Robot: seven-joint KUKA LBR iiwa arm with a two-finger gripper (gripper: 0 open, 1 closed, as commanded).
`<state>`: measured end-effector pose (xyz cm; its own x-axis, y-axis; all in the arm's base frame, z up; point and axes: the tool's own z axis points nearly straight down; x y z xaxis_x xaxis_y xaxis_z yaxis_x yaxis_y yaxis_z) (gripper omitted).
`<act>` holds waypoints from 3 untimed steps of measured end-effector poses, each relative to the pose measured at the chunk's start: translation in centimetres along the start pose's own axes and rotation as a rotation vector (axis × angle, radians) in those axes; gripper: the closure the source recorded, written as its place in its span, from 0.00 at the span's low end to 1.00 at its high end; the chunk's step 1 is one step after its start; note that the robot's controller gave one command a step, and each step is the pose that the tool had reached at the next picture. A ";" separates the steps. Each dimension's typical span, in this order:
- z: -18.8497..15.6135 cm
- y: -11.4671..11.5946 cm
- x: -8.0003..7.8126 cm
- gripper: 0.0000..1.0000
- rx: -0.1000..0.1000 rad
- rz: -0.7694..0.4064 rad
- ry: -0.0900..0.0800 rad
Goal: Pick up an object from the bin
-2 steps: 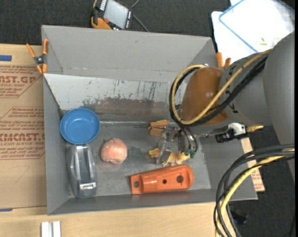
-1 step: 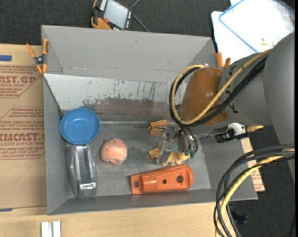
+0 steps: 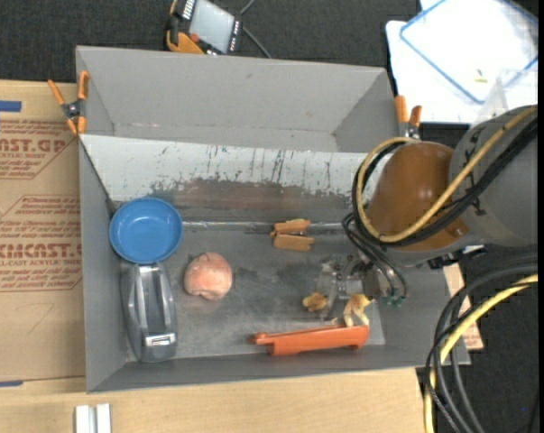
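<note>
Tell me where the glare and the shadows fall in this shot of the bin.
Camera view: light is soft and even on the bin's back wall; bright glints on the clear plastic thing at lower left; a sheen on the arm's brown cover; the floor looks darkest under the arm, around the gripper.

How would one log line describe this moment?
gripper: low at bin's right | beside: small tan piece | front: orange tool | hold: unclear
</note>
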<state>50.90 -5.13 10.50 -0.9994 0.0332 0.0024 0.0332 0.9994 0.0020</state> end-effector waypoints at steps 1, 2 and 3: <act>-0.1 4.0 -3.6 1.00 -0.003 0.156 -0.006; -0.7 1.4 -1.0 1.00 0.002 -0.007 0.000; -1.0 3.6 -2.2 1.00 -0.004 0.144 -0.005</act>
<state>53.24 -1.58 11.46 -0.9843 0.1762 -0.0019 0.1762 0.9843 0.0063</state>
